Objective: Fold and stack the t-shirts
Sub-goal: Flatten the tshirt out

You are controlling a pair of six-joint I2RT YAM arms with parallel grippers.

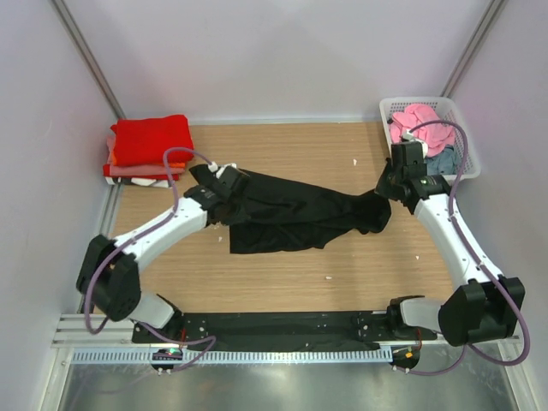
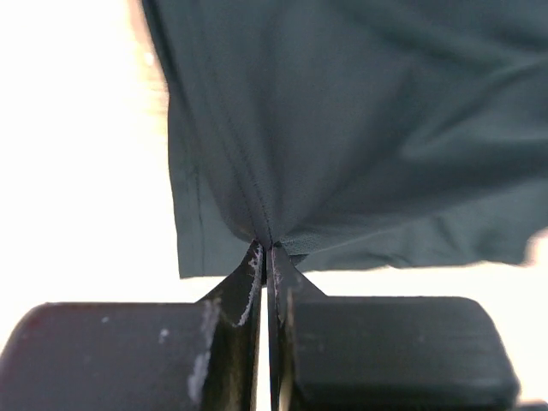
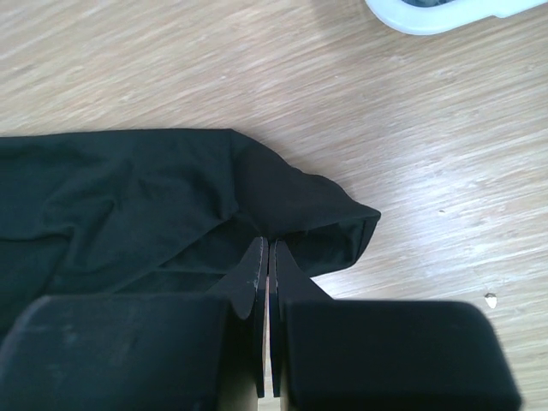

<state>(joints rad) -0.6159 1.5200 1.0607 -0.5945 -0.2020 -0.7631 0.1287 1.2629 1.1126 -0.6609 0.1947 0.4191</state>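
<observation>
Top external: black t-shirt [image 1: 291,218] stretched crosswise; left fingers [image 2: 244,295] and right fingers [image 3: 254,287] each clamped on its cloth.

- The black t-shirt [image 1: 291,218] lies crumpled in a long, unfolded band across the middle of the tabletop [image 1: 282,145], running from 9 o'clock to 3 o'clock.
- Its left end is pinched in the left pincer [image 2: 267,253] and its right end in the right pincer [image 3: 268,248].
- The red t-shirt [image 1: 150,139] sits folded flat on top of a stack at 10 o'clock, with an orange t-shirt [image 1: 145,165] just under it.
- The pink t-shirt [image 1: 419,124] and the grey-blue t-shirt [image 1: 443,160] lie bunched in the basket [image 1: 411,101] at 2 o'clock, the pink one farther back.
</observation>
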